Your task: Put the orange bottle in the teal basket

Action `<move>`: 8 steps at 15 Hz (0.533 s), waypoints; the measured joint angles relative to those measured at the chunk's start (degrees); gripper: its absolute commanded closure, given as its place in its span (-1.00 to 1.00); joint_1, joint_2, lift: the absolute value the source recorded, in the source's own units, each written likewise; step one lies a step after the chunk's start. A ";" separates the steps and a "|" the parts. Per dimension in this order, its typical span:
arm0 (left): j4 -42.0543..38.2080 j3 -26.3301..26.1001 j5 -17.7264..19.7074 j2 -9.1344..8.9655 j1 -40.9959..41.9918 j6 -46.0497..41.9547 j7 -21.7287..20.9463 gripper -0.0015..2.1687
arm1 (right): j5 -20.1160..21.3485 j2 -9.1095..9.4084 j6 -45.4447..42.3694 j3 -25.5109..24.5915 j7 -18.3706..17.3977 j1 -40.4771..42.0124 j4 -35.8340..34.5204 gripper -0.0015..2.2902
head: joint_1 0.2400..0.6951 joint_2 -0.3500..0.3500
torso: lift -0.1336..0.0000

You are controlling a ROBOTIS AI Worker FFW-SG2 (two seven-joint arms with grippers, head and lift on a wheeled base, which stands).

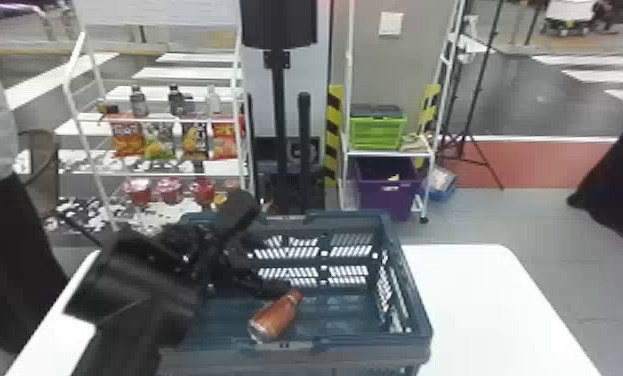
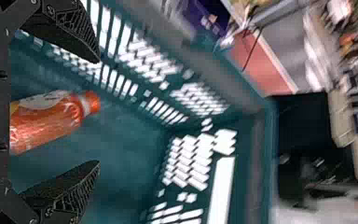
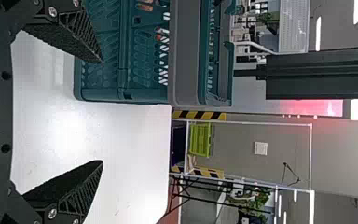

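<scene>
Head view: orange bottle (image 1: 275, 317) lies inside teal basket (image 1: 375, 351), with the left gripper (image 1: 268, 250) open above it

The basket stands on the white table (image 1: 480, 305). The bottle lies on its side on the basket floor, by the near wall, its cap towards the far right and its base towards the near left. Whether it touches that wall, I cannot tell.

The left arm (image 1: 130, 285) comes in over the left side of the basket. In the left wrist view, the fingers of its gripper stand wide apart, and the bottle lies free of both. In the right wrist view, the right gripper (image 3: 102, 112) also has its fingers spread, with white tabletop between them.

Beyond the table at the left stands a white rack (image 1: 165, 174) with small bottles (image 1: 176, 101) on top, snack bags (image 1: 195, 140) below and red cups (image 1: 169, 192) lower down. Farther right, another rack (image 1: 387, 154) holds a green crate (image 1: 377, 134), with a purple bin (image 1: 387, 195) beneath.
</scene>
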 measured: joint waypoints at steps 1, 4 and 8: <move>-4.94 2.07 1.20 -0.16 1.85 1.96 0.05 -0.87 | 0.05 -0.03 0.00 0.00 0.00 0.14 -0.22 -0.89 | 0.14 0.00 | 1.00; -21.91 9.85 6.90 -2.07 9.69 7.78 2.04 -0.87 | 0.28 -0.17 -0.26 -0.08 0.00 0.60 -1.21 -0.89 | 0.14 0.00 | 1.00; -42.37 20.55 19.08 -2.78 25.40 11.59 11.85 -0.87 | 0.30 -0.78 -0.91 0.00 0.06 1.29 -2.91 -0.89 | 0.14 0.00 | 1.00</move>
